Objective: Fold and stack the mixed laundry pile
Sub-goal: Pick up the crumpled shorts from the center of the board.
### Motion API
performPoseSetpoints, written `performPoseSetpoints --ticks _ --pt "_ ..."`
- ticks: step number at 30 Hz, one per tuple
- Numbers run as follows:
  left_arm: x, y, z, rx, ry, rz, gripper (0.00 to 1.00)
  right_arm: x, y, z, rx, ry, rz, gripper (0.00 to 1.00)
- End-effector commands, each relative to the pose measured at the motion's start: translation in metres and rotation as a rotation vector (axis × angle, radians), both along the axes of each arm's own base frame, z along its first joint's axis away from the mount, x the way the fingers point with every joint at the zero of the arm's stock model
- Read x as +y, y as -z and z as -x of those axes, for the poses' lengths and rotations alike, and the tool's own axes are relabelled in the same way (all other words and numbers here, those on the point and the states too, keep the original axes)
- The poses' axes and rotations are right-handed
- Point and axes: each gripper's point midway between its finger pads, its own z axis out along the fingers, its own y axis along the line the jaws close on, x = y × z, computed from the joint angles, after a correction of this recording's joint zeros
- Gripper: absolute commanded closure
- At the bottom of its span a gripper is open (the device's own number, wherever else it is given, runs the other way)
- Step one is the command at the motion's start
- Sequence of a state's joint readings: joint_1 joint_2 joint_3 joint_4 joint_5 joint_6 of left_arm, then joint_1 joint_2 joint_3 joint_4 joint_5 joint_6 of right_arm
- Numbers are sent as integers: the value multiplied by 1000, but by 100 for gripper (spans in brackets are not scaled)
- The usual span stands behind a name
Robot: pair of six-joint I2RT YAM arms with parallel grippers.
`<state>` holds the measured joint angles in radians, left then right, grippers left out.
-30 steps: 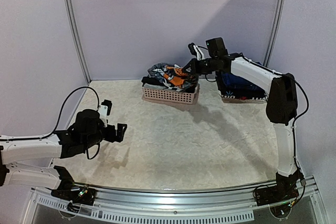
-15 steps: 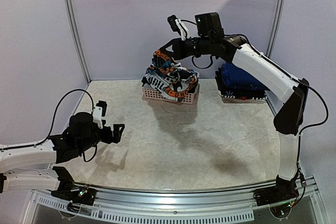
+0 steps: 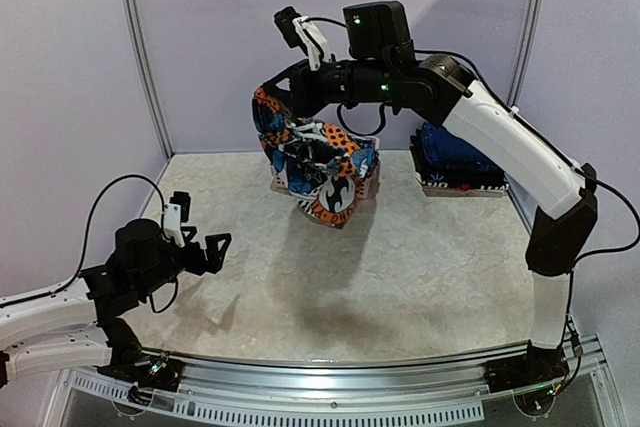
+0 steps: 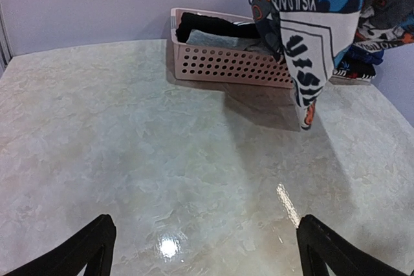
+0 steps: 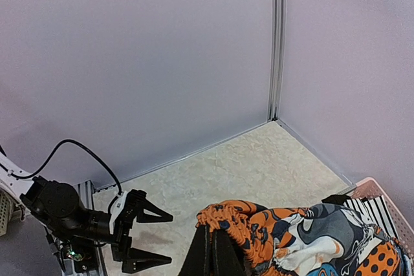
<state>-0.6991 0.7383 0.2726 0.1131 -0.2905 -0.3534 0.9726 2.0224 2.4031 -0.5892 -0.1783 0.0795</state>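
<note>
An orange-blue-black-white patterned garment (image 3: 322, 162) hangs in the air over the front of the pink basket (image 3: 374, 183). My right gripper (image 3: 268, 97) is shut on the garment's bunched orange edge (image 5: 242, 221), high above the table. More of the laundry pile, black and grey pieces (image 4: 210, 29) and a striped piece (image 5: 375, 214), lies in the basket (image 4: 220, 63). My left gripper (image 3: 222, 247) hovers low over the near left of the table, open with nothing between its fingers (image 4: 84, 250).
A folded stack with navy cloth on top (image 3: 455, 152) sits at the back right by the wall. Walls close the back and both sides. The hanging garment's lower tip (image 4: 304, 111) dangles just above the table.
The right arm has lifted the patterned garment up and to the left out of the basket. The left arm has barely moved, still open.
</note>
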Motion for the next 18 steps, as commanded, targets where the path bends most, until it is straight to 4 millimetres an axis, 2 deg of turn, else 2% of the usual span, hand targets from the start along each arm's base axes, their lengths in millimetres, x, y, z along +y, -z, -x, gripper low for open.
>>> performPoseSetpoints --ticks 1,3,5,8,12,16,18 --pt "0 9 10 17 27 13 0 -25 -57 30 -73 43 -70 100" --pt "1 9 12 17 26 20 0 -31 -53 31 -59 68 -61 100" --pt "2 10 13 19 28 25 0 -40 -36 20 -44 153 -32 100" --pt "1 12 14 22 33 25 0 -68 -6 -1 -40 326 9 100" --pt "-4 12 13 28 55 18 0 -110 53 -30 80 472 48 100" --pt "-26 11 11 27 148 23 1 -137 110 -50 217 523 79 100" --pt "-42 11 11 29 213 34 1 -142 122 -55 240 537 94 100"
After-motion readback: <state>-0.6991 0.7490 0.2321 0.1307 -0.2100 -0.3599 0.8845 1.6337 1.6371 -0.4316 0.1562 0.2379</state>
